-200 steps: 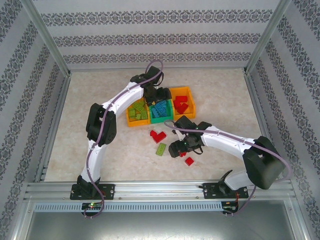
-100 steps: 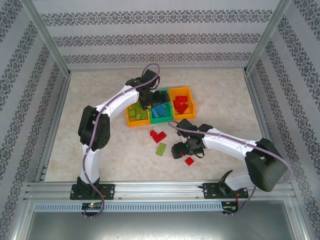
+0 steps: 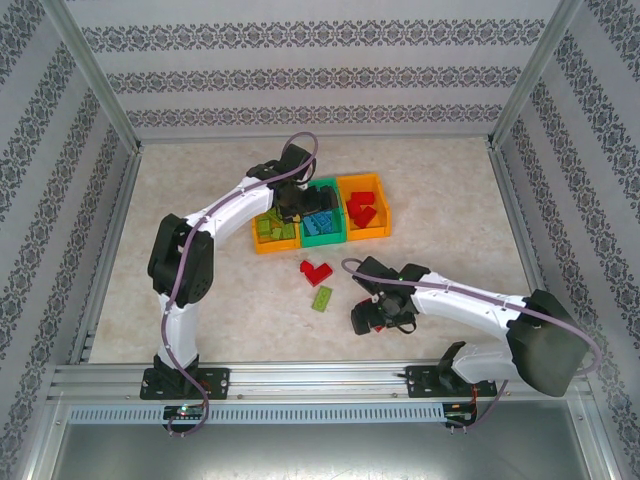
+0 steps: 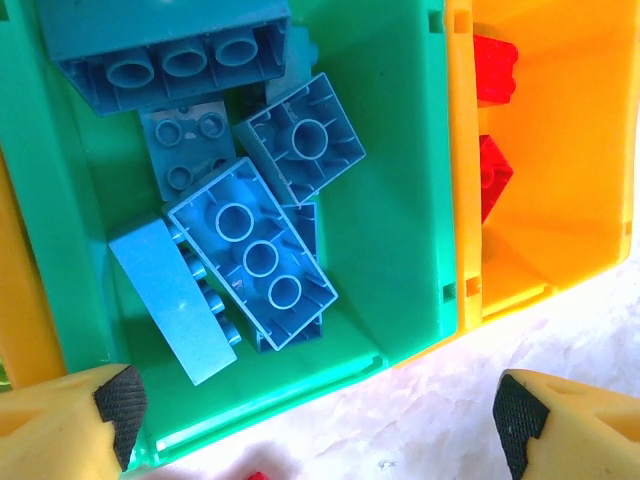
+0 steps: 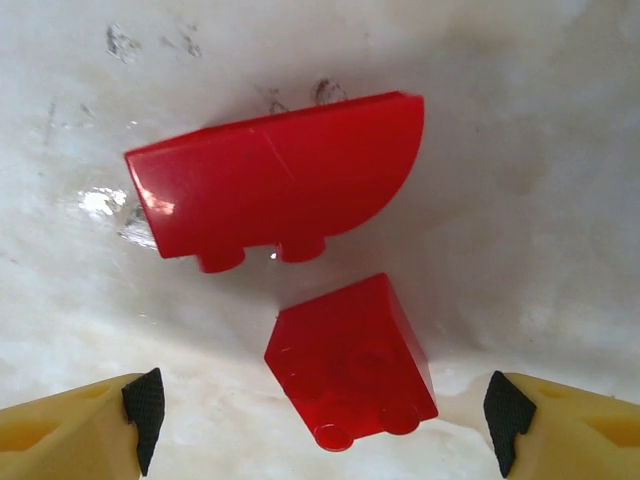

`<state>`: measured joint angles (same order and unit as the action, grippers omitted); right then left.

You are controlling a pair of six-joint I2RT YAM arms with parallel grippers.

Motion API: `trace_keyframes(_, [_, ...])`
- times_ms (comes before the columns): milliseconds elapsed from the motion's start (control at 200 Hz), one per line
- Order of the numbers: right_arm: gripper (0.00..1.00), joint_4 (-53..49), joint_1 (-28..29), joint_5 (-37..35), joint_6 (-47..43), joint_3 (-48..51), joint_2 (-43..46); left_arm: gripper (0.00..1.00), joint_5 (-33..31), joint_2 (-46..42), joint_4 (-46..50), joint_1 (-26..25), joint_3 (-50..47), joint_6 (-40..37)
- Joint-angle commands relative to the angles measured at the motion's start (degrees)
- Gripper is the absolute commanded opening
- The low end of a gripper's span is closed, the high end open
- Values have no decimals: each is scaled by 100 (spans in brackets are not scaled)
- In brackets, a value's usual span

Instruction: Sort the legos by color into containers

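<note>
From above, the left gripper (image 3: 298, 205) hangs over the green bin (image 3: 325, 239), and the right gripper (image 3: 372, 318) sits low near the front. On the left wrist, the jaws are spread and empty above blue bricks (image 4: 250, 260). On the right wrist, the jaws are spread astride the small red brick (image 5: 350, 360); it should drop straight, clear of the curved red brick (image 5: 275, 200), then squeeze.

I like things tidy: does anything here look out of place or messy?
Nothing looks broken. Two red bricks and a light green brick lie loose on the table, with two more red bricks under the right pincer. The blue bricks in the green bin lie jumbled, several upside down.
</note>
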<state>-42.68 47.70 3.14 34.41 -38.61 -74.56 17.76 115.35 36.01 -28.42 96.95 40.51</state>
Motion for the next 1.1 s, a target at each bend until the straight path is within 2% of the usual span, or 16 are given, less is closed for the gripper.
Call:
trace_keyframes(0, [85,-103,173,-494,96,-61,-225,93,85,-241,-107,38,-156,-89])
trace_keyframes(170, [76,6,335,-668,-29,-182,-632,94,41,-370,-111,47,-282,-117])
trace_keyframes(330, [58,-108,428,-739,8,-129,-872,95,4,-454,-148,76,-387,-115])
trace_keyframes(520, [30,-162,494,-843,68,-136,-549,96,39,-449,-197,100,-431,-83])
trace_keyframes(714, [28,-241,432,-901,-74,-381,293,96,18,-459,-167,111,-476,-81])
trace_keyframes(824, [29,-206,-41,-769,-295,-704,684,96,8,-494,-173,115,-564,-61])
trace_keyframes(924, [32,131,-905,-514,-517,-968,838,96,-31,-598,-217,113,-688,-63])
trace_keyframes(1019, [31,508,-1982,61,-543,-1399,572,96,-101,-725,-243,117,-812,-104])
trace_keyframes(1094, [30,592,-2463,358,-626,-1948,109,96,-189,-848,-248,110,-953,-165])
